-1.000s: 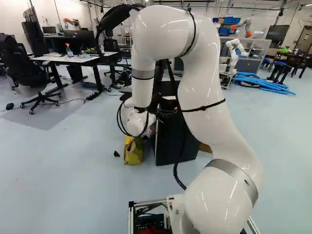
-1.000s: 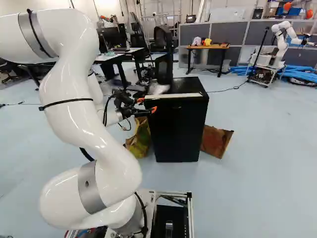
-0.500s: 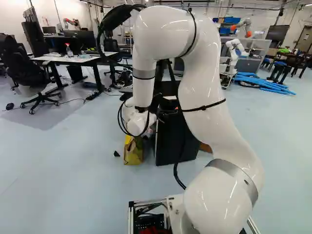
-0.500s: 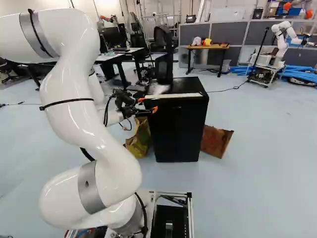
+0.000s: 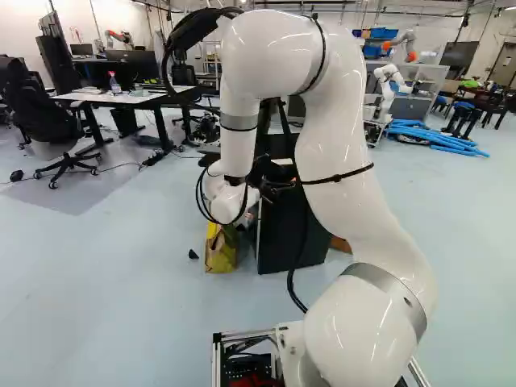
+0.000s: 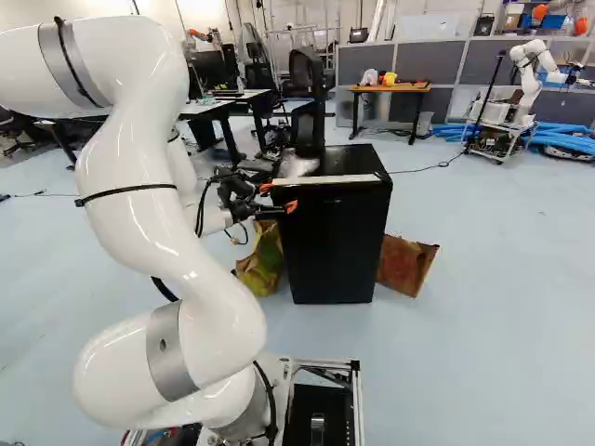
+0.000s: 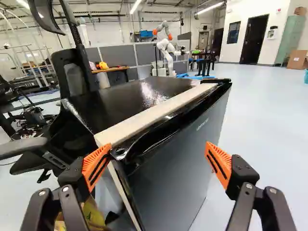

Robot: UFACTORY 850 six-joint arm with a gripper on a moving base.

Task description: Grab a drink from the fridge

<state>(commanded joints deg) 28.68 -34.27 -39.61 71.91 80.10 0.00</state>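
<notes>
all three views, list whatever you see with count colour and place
fridge: one, black, ahead of the base
bag: one, yellow-green, beside the fridge
flat item: one, brown, fridge's other side
desk: at least one, white-topped, far left
bottle: one, clear, on the desk
chairs: several, black, around desk and fridge
table: one, wood-brown, by the partitions
hoses: several, blue, floor far back
another robot: at least two, white, far back
arm: one, white, on the base
gripper: one, black, orange-padded, open, by the fridge

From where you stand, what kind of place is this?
Probably a robotics lab: another robot stands on a wheeled cart, blue tubes lie beside it, and an office chair stands by a desk.
</notes>
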